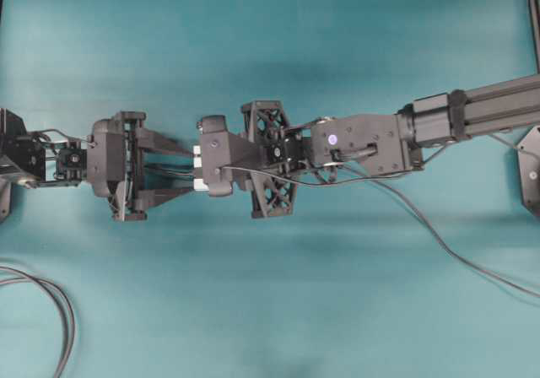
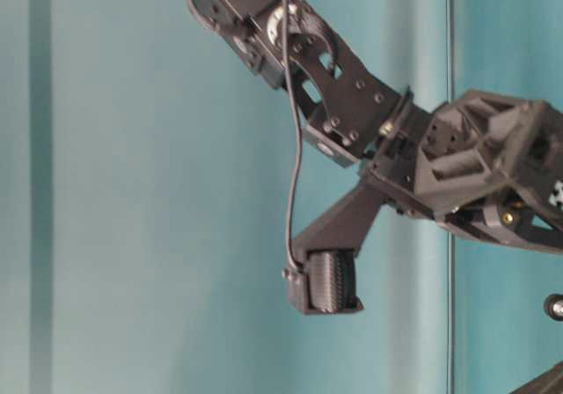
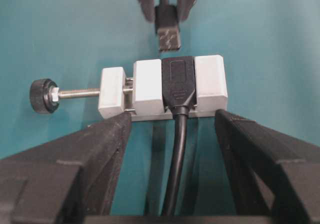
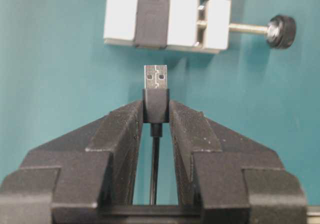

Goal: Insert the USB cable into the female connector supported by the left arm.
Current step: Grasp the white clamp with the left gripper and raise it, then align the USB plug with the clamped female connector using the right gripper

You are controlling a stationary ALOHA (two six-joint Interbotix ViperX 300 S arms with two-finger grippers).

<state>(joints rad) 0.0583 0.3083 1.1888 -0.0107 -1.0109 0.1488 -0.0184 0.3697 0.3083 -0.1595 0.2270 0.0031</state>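
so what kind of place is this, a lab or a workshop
Most likely a robotics lab test bench: two black robot arms face each other over a plain teal tabletop, and a small white clamp block holds a connector there, with loose cables trailing at the edge.

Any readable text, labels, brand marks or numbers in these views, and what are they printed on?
None can be read in any view.
USB cable: plug bears no print, only two square holes in its metal tip.
Female connector: a faint embossed outline on its black shell, too blurred to make out.
Right arm: a small blue-white dot, no lettering.
Right hand: a white-speckled patch at the table-level view's right edge, too blurred to read.
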